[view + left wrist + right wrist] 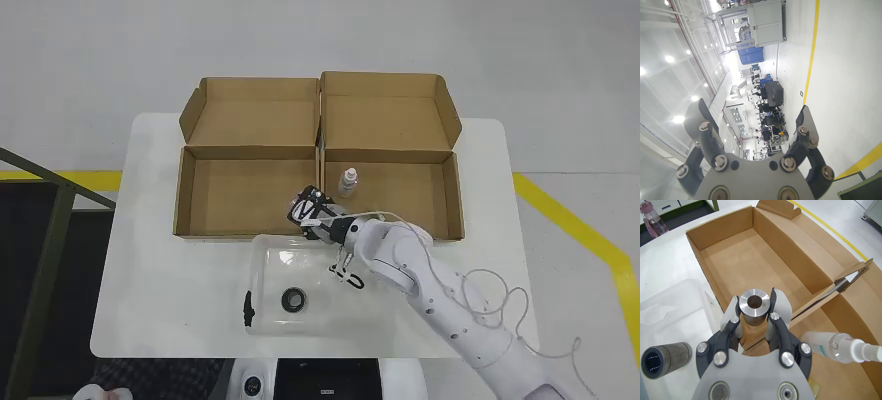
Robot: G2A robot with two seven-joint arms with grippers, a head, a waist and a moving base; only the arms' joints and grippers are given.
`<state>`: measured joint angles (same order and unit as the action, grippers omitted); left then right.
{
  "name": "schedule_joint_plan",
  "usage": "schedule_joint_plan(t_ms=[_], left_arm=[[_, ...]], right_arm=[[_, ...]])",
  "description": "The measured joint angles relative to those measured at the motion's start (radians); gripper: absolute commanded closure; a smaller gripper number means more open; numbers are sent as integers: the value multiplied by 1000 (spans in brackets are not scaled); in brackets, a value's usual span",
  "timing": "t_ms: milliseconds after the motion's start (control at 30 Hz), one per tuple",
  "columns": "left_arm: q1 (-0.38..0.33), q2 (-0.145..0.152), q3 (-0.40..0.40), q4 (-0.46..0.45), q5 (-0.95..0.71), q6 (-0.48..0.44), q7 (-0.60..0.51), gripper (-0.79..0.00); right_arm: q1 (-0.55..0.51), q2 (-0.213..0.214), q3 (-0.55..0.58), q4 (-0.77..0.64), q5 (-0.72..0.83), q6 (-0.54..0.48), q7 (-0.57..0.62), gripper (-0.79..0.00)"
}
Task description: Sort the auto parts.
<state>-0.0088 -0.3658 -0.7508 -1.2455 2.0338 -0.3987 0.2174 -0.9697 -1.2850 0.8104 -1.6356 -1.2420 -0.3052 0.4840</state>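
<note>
Right gripper [755, 304] clamps steel bushing [754, 310], covering its sides.

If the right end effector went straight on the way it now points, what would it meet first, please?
Most likely the floor of the open cardboard box, near its closer wall. The metal sleeve clamped in the right end effector would touch first, though depth is unclear.

This is a large factory hall. It has a pale glossy floor [848, 75] marked with yellow lines [811, 56], a high ceiling with round lamps [670, 59], an aluminium-framed enclosure [762, 24], blue cabinets [750, 55] and crowded workstations [770, 121]. Yellow lines flank the white table [150, 280] at three and nine o'clock.
</note>
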Motion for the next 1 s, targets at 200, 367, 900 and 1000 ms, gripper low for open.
schedule_joint_plan(t_ms=[200,367,900,1000], left_arm=[[0,0,0,0,0,0,0,-785],[0,0,0,0,0,0,0,-785],[0,0,0,0,0,0,0,-785],[0,0,0,0,0,0,0,-785]], right_arm=[[31,-11,-5,28,15,-8,40,0],[53,-18,-13,44,21,-29,79,-40],[105,-41,-35,98,14,-61,130,-160],[104,-43,-37,96,9,-65,139,-160]])
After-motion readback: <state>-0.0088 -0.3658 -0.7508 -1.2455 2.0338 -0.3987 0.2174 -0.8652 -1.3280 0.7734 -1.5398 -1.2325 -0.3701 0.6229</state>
